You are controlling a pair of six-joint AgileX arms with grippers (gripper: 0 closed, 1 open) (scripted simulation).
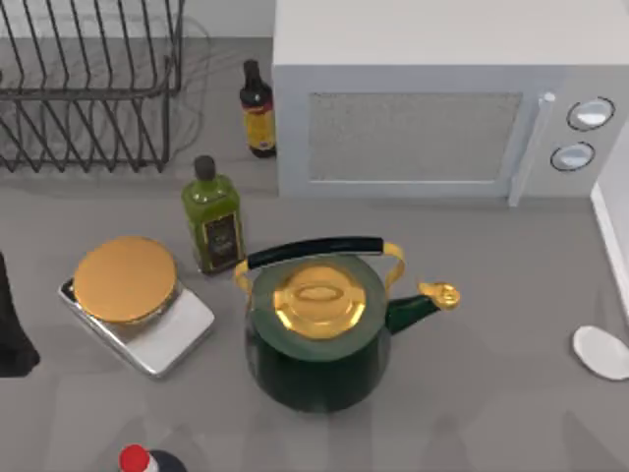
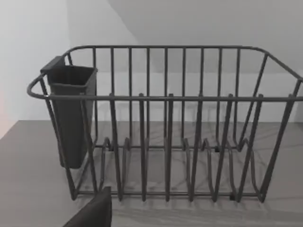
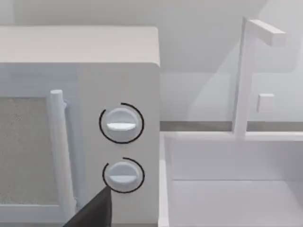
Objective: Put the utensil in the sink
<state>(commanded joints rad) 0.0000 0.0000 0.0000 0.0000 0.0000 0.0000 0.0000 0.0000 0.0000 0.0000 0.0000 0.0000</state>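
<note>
Grippers are barely seen at this moment: a dark finger tip (image 3: 92, 210) of the right gripper is caught in the right wrist view, and a similar dark tip (image 2: 92, 210) of the left gripper in the left wrist view, so whether either is open or closed cannot be told. The small smooth white utensil (image 1: 600, 352), with only its rounded oval end visible, is found lying on the grey table (image 1: 491, 295) at the right edge. The white sink basin (image 3: 227, 189) with its white tap (image 3: 246, 75) is seen just past the white microwave (image 1: 432, 98), also on the right side. A dark shape (image 1: 15, 324) at the table's left edge is judged to be the left arm, well apart from the utensil, beyond the dark green kettle with a gold lid (image 1: 319, 334). The right arm is therefore judged the nearer one. The utensil's long axis cannot be made out.
</note>
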